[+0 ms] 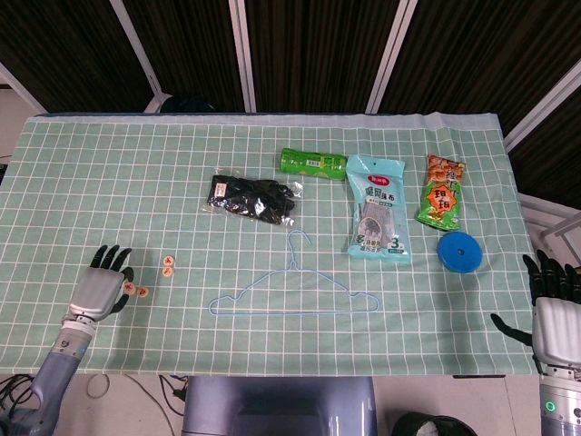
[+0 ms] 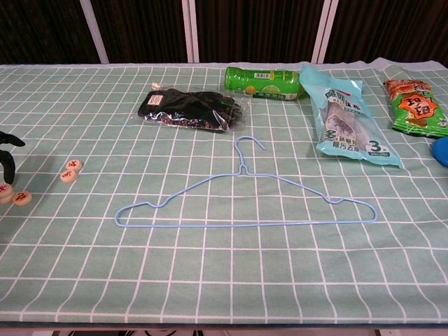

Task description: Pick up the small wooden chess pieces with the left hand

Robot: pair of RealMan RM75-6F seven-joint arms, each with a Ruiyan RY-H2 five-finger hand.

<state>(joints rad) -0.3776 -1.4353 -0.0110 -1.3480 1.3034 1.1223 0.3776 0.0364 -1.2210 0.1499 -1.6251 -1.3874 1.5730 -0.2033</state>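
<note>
Head view: my left hand (image 1: 96, 289) lies at the near left of the desk (image 1: 109, 173), fingers spread and released, with nothing in its grasp as far as I can see. The small wooden chess pieces (image 1: 168, 264) are flat round discs with red characters I cannot read: one pair sits just right of the fingertips, another pair (image 1: 135, 290) touches or nearly touches the hand. My right hand (image 1: 550, 307) is raised at the near right edge, fingers apart, holding nothing. A green-and-white checked cloth covers the desk. Thin blue wire hanger (image 1: 292, 289) at centre. Black gloves in clear wrap (image 1: 251, 196), glossy green cylinder (image 1: 313, 163), pale blue pouch marked "3" (image 2: 343, 119), orange snack bag (image 1: 441, 193), blue disc (image 1: 458, 252).
</note>
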